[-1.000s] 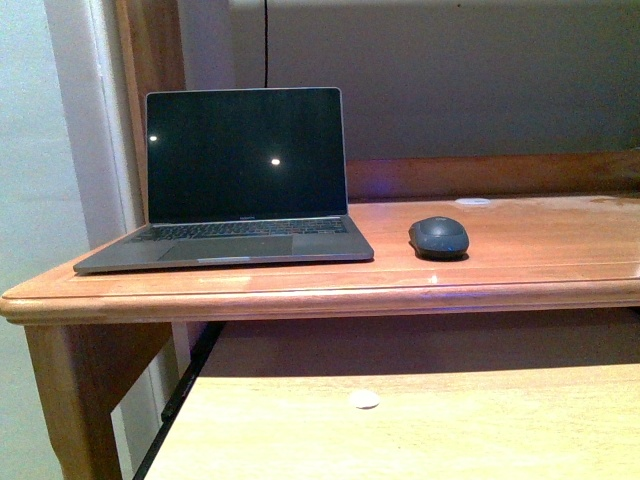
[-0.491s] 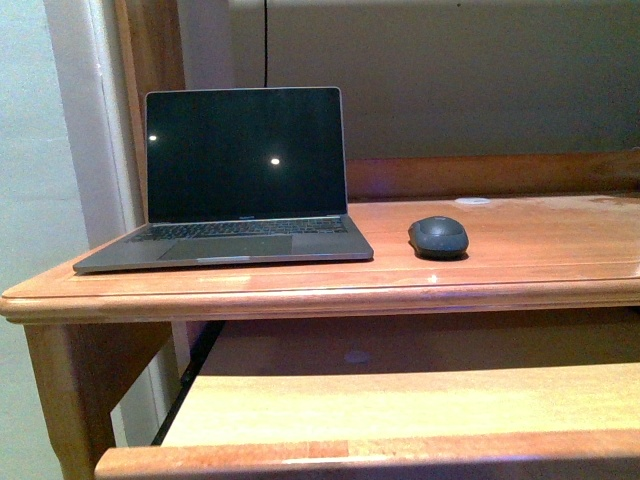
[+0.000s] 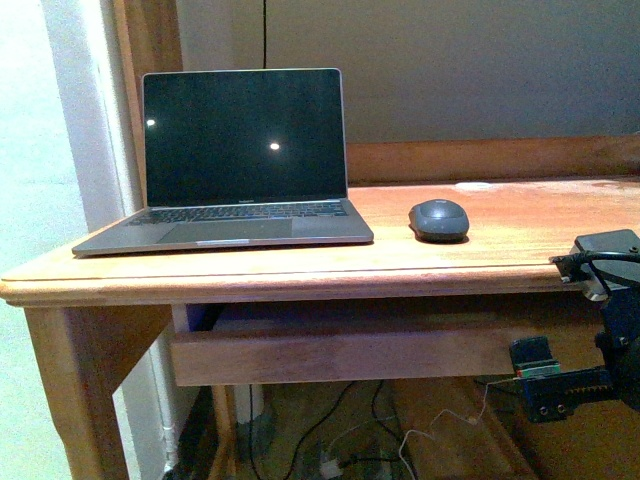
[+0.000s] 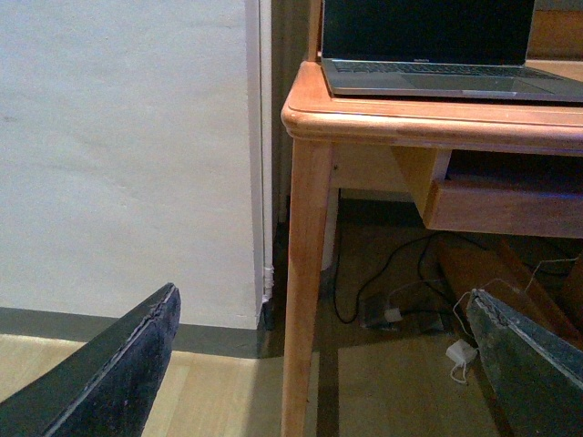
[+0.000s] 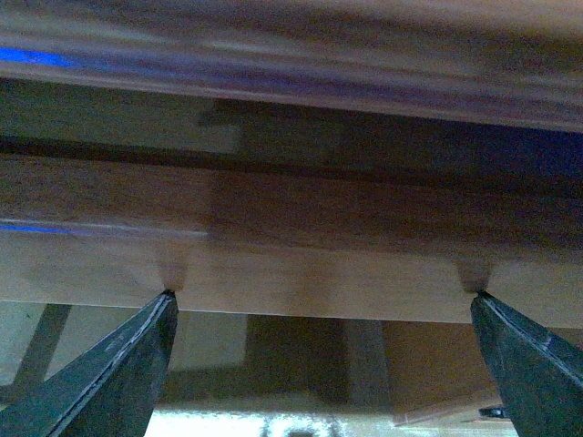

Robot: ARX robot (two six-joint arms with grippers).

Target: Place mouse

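The mouse (image 3: 438, 219), a dark grey domed oval, sits on top of the wooden desk (image 3: 300, 275), just to the right of the open laptop (image 3: 235, 160) and apart from its edge. Nothing touches it. The laptop's screen is black with two small bright reflections, and its base lies flat on the desk, angled slightly toward the desk's left front corner. A thin black cable (image 3: 265, 35) hangs down the wall behind the laptop.

Under the desktop, below the laptop, a wooden drawer front (image 3: 340, 355) sits closed beneath the apron. Loose cables (image 3: 350, 440) lie on the floor underneath the desk.

The right arm (image 3: 600, 330) shows at the desk's right front edge, lower than the desktop and well away from the mouse. In the right wrist view the right gripper (image 5: 319, 364) has its jaws spread wide with nothing between them, pointing roughly level at the blurred drawer front below the desk's edge.

The left gripper (image 4: 319, 364), seen in the left wrist view, is also wide open and empty, hanging low beside the desk's left front leg (image 4: 305, 282), with the laptop's front edge above it and a pale wall (image 4: 127, 155) to the side.
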